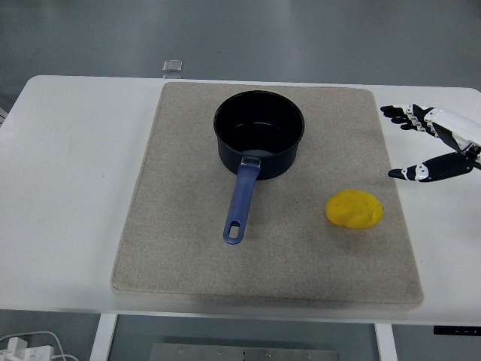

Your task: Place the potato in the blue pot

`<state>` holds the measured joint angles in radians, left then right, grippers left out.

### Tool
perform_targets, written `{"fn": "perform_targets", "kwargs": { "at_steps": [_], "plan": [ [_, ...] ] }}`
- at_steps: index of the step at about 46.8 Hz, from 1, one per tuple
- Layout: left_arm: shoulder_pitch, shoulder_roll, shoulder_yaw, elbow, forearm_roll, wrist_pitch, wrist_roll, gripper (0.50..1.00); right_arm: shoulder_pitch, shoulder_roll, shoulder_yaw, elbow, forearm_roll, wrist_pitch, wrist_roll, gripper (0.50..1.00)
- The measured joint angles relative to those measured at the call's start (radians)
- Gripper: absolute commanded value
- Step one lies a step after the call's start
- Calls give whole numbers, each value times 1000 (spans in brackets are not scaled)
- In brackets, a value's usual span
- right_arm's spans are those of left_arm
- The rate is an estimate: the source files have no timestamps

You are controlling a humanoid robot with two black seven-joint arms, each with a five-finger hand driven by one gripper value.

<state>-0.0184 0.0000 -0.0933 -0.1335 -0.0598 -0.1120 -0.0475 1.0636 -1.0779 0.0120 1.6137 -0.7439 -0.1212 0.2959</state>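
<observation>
grey mat (188,226) on white table (68,165), floor seemingly grey concrete; right hand (432,143) spread, empty.

We see a blue pot (259,134) standing on a grey mat (188,248) that covers most of the white table (68,188), its handle pointing toward the near edge. A yellow potato (355,209) lies on the mat to the pot's right. The right hand (436,144) hovers near the mat's right edge, fingers spread, holding nothing.
</observation>
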Motion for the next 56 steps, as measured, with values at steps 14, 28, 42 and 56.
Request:
{"fn": "perform_targets", "kwargs": {
  "at_steps": [14,28,42,56],
  "plan": [
    [0,0,0,0,0,0,0,1000,-106,59,0,-1,-115,-61,28,942],
    [0,0,0,0,0,0,0,1000,-163,122,-1,-44,-161,-100,29,942],
    [0,0,0,0,0,0,0,1000,-189,174,-1,-106,-180,-101,36,938],
    [0,0,0,0,0,0,0,1000,-201,185,-1,-117,-227,-102,45,732]
  ]
}}
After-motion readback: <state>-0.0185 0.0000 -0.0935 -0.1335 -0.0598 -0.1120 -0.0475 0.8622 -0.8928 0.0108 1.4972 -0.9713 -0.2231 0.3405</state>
